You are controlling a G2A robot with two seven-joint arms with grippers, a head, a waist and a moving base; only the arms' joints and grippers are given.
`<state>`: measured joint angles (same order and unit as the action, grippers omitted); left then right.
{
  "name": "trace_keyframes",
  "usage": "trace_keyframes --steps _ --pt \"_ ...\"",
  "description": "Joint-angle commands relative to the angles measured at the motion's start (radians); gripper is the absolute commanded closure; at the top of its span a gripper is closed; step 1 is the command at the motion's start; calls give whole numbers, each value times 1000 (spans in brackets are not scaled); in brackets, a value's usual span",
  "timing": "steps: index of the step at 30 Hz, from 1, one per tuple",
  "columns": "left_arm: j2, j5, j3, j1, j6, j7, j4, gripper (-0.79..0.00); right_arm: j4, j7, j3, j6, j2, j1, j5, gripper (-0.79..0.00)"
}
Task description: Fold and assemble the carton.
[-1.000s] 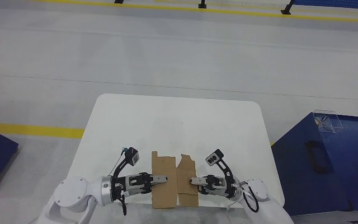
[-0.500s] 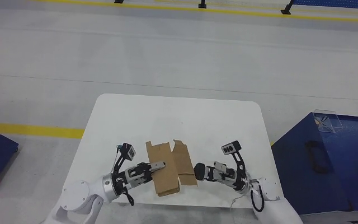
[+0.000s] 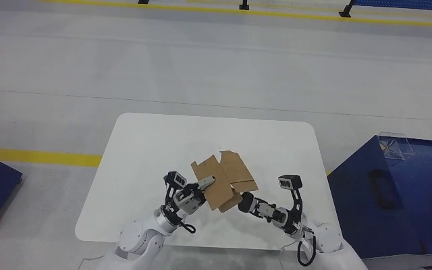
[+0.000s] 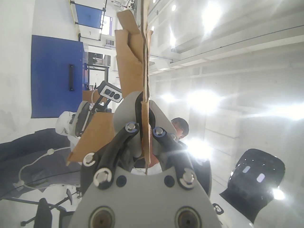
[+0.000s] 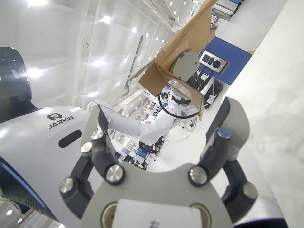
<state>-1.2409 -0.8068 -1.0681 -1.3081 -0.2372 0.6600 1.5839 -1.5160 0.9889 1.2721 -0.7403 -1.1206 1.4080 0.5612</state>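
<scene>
Top camera looks down; wrist cameras (close, upward-tilted) share the carton (image 4: 129, 65).

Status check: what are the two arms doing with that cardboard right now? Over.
Left gripper shut on carton edge. Right gripper open, empty, beside the carton. Carton held tilted above the table, not assembled. Nothing in the way.

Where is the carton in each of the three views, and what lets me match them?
Top view: carton held over the table's near half, in the left gripper.
Left wrist view: carton edge-on, clamped by the left gripper.
Right wrist view: carton beyond the open right gripper, not between its jaws.
Shared landmark: the left gripper pinching the carton.
</scene>
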Motion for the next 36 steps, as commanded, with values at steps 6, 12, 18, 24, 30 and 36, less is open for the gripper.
trace_keyframes --steps 6,12,18,24,30,36 --pt "-10 -139 15 16 89 75 -28 0 17 -36 -18 -24 -5 -21 -36 -705" --pt "-15 -181 20 20 134 94 -46 0 9 -30 -37 -35 -6 -20 -50 -431" --pt "-19 -216 26 25 199 124 -58 0 8 -25 -48 -44 -6 -17 -49 -339" --pt "-23 -221 28 20 205 126 -67 0 19 -24 -65 -51 -7 -22 -47 0" --pt "-26 -208 26 17 185 115 -73 0 26 -25 -75 -46 -7 -26 -42 0" --pt "-22 -137 -13 9 115 73 -81 -785 9 -21 -64 23 -2 -20 10 0"
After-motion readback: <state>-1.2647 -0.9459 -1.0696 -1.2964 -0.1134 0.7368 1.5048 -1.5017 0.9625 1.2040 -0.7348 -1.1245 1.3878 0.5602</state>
